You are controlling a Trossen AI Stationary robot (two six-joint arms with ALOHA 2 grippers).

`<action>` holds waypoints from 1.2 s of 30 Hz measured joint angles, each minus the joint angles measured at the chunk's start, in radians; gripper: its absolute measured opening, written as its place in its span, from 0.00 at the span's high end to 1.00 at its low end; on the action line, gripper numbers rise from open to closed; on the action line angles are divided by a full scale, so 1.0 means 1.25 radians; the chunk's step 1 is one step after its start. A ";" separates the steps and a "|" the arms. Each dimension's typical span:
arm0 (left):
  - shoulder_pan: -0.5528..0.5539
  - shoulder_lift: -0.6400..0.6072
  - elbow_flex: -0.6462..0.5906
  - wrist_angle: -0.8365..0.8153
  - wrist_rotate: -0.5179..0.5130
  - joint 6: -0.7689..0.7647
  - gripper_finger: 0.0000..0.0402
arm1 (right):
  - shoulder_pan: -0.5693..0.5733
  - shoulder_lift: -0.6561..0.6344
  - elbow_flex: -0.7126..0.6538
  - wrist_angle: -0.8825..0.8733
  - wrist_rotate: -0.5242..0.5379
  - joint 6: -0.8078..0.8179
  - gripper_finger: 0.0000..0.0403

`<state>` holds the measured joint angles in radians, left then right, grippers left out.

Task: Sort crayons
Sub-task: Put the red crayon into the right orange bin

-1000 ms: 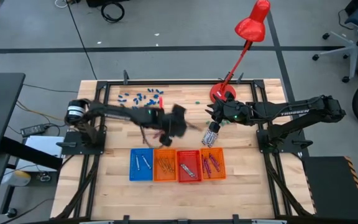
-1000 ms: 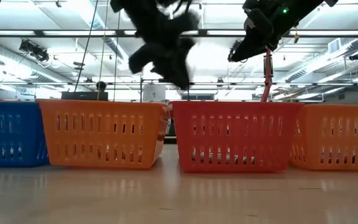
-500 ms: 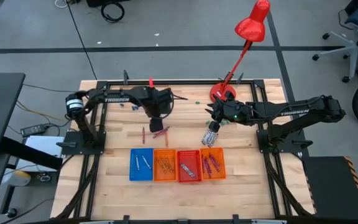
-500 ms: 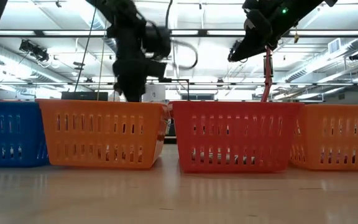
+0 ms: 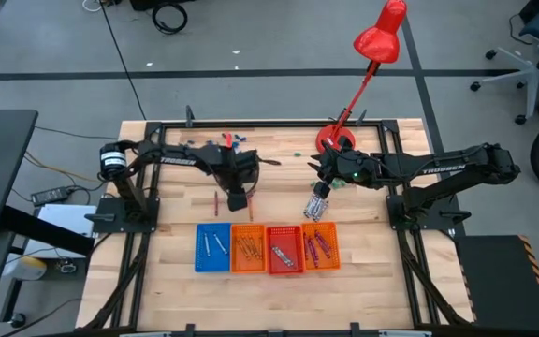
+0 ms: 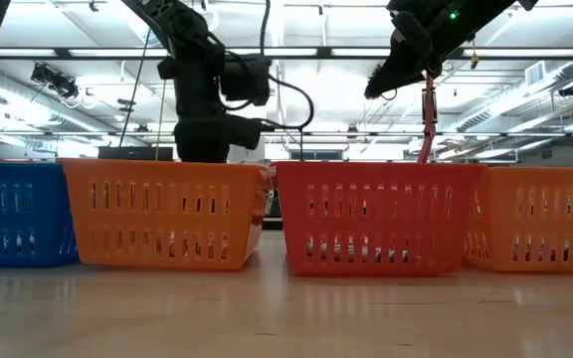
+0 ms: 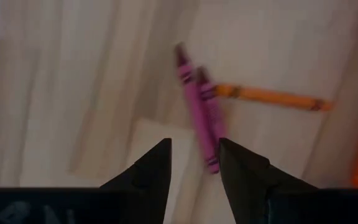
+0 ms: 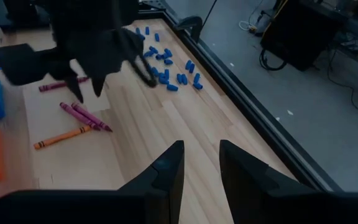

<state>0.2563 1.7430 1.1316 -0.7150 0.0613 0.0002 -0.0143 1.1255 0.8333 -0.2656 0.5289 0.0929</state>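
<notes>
**Two magenta crayons under the left gripper**

Two magenta crayons (image 7: 199, 106) lie side by side and touching on the table (image 5: 176, 201), with one orange crayon (image 7: 269, 96) just beside them, its end meeting theirs. The left gripper (image 5: 237, 198) hangs right over this little group, pointing down, just behind the tray row. Its fingers (image 7: 151, 168) stand a small way apart with nothing between them; the near end of the magenta pair sits close by one fingertip. One more magenta crayon (image 8: 59, 84) lies alone a little to the side of the group.

Four small trays sit in a row in front of the left gripper: a blue tray (image 5: 213, 249), an orange tray (image 5: 248, 248), a red tray (image 5: 283, 249) and a second orange tray (image 5: 319, 247). The blue tray holds pale sticks, the first orange tray orange crayons, the red tray grey ones, and the last tray magenta ones.

Blue bits (image 8: 169, 65) are scattered behind the left gripper, toward the table's far edge.

The right gripper (image 5: 318, 203) waits above the table just behind the last orange tray, fingers (image 8: 166, 171) slightly parted and holding nothing. A red lamp (image 5: 379, 36) stands behind it.
</notes>
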 joint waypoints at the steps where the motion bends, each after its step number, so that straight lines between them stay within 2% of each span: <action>1: -0.011 0.002 0.000 0.008 -0.010 0.000 0.65 | 0.000 0.000 0.000 0.000 0.000 0.000 0.74; 8: -0.058 0.024 -0.001 0.027 -0.101 0.001 0.65 | 0.000 0.000 0.000 0.002 0.001 0.001 0.74; 36: -0.014 0.032 -0.084 0.115 -0.064 0.012 0.65 | 0.000 0.000 0.000 0.002 -0.005 0.001 0.74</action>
<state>0.2394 1.7836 1.0268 -0.5716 -0.0189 0.0149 -0.0143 1.1255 0.8333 -0.2634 0.5231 0.0944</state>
